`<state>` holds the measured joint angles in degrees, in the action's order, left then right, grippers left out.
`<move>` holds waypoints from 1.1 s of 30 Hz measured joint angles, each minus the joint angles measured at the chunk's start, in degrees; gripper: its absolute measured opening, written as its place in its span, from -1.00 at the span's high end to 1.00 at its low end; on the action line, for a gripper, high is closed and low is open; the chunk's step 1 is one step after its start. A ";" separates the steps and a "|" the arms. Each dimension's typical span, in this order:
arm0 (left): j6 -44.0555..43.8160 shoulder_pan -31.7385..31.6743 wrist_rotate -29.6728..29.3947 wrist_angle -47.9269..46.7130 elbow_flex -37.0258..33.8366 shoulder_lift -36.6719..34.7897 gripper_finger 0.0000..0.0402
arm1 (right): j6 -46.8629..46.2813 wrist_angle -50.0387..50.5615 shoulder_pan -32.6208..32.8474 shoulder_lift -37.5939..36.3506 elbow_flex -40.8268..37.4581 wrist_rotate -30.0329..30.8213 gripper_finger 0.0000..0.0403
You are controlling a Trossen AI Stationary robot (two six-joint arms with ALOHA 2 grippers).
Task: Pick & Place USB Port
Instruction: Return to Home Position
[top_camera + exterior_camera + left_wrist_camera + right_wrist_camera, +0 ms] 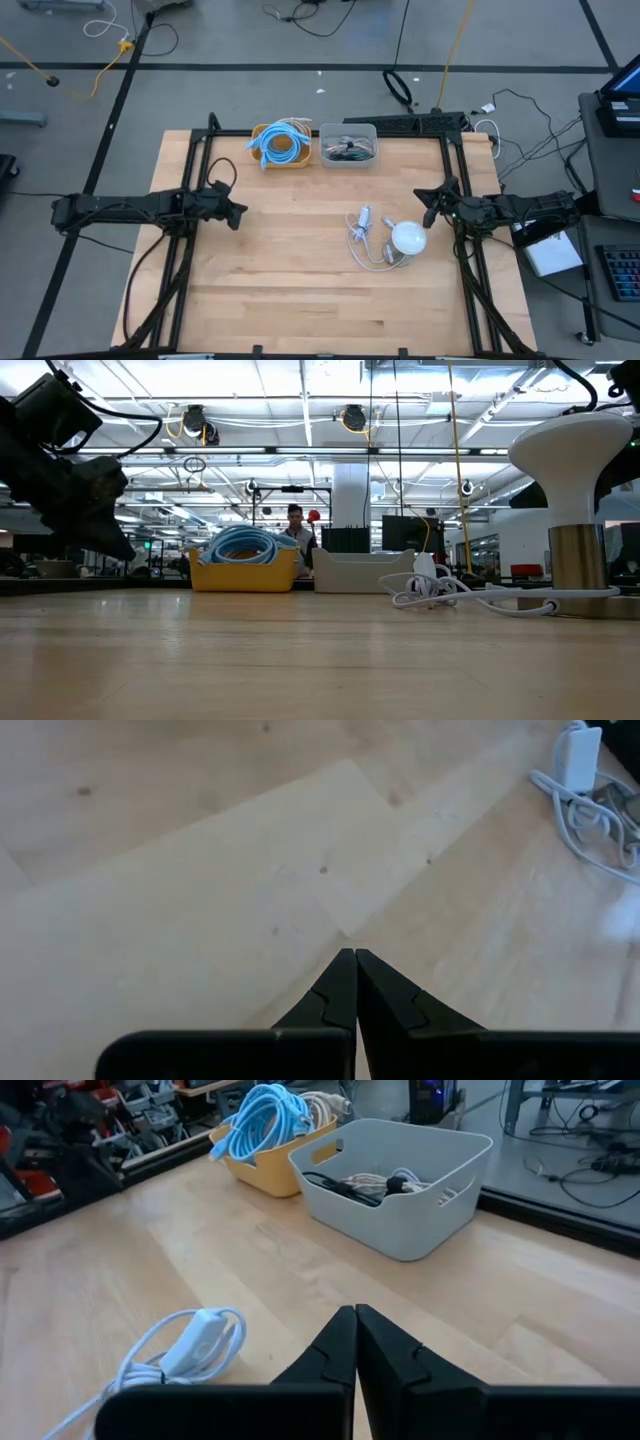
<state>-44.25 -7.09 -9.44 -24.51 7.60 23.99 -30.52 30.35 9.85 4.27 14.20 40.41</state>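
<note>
Both arms sit pulled in at the sides. The left gripper (pixel 355 955) has its tips pressed together with nothing in them, over bare counter (pixel 300 290) on the left half. The right gripper (pixel 356 1312) is the same, tips together and empty, just beside the white cable (pixel 362 245) on the right half.

We'd take that cable for the USB piece. It's a loose tangle lying flat, with a small white block (pixel 364 214) at one end and its loops against the base of a white dome (pixel 408 238). We'd guess it's light and floppy, so the loops will trail and snag. The block looks like the stiff bit, so we'd pinch there, across its narrow sides. The dome looks smooth and top-heavy, so easy to tip.

Room-wise, there's open wood between the cable and the gray bin (pixel 400 1215) and yellow bin (pixel 245 578) at the far edge. Both already hold cables, so we'd drop in from above.
</note>
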 joint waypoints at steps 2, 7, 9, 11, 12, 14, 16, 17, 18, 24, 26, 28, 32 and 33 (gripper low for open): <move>-0.43 0.00 0.34 -0.03 0.00 0.00 0.97 | -1.48 0.00 0.00 0.00 0.00 -0.03 1.00; 0.46 0.00 0.41 1.11 0.00 0.00 0.99 | -5.06 -0.02 -0.01 0.00 0.02 -0.16 1.00; 0.40 0.00 0.39 1.75 0.00 0.00 0.97 | -6.14 -0.07 -0.01 0.00 0.02 -0.07 1.00; 0.46 0.00 0.38 2.42 0.00 -0.02 0.93 | -6.31 -0.07 0.00 0.00 0.04 -0.05 1.00; 0.44 0.00 0.38 2.38 0.00 0.00 0.91 | -6.32 -0.07 -0.01 0.00 0.04 -0.05 1.00; 0.42 0.00 0.38 2.36 -0.01 0.00 0.88 | -6.32 -0.07 0.00 0.00 0.04 -0.05 1.00; 0.46 0.00 0.38 2.46 0.00 0.00 0.86 | -6.32 -0.07 -0.01 0.00 0.04 -0.05 1.00; 0.45 0.00 0.38 2.49 0.00 0.00 0.85 | -6.32 -0.07 -0.01 0.00 0.04 -0.05 1.00; 0.42 0.00 0.38 2.49 0.00 0.00 0.84 | -6.32 -0.07 0.01 0.00 0.04 -0.04 1.00; 0.48 0.00 0.38 2.60 0.00 0.00 0.84 | -6.32 -0.09 0.01 0.00 0.04 -0.03 1.00; 0.51 0.00 0.38 2.62 0.00 0.00 0.84 | -6.32 -0.09 -0.01 0.00 0.04 -0.03 1.00; 0.51 0.00 0.38 2.64 0.00 0.00 0.84 | -6.32 -0.09 -0.01 0.00 0.04 -0.01 1.00; 0.55 0.00 0.40 2.66 -0.02 0.00 0.84 | -6.34 -0.09 -0.01 0.00 0.04 -0.02 1.00; 0.55 0.00 0.38 2.66 0.00 0.00 0.84 | -6.34 -0.09 -0.01 0.00 0.04 -0.03 1.00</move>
<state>-43.70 -7.09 -9.06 -21.85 7.60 23.99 -36.86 30.26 9.85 4.27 14.24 40.38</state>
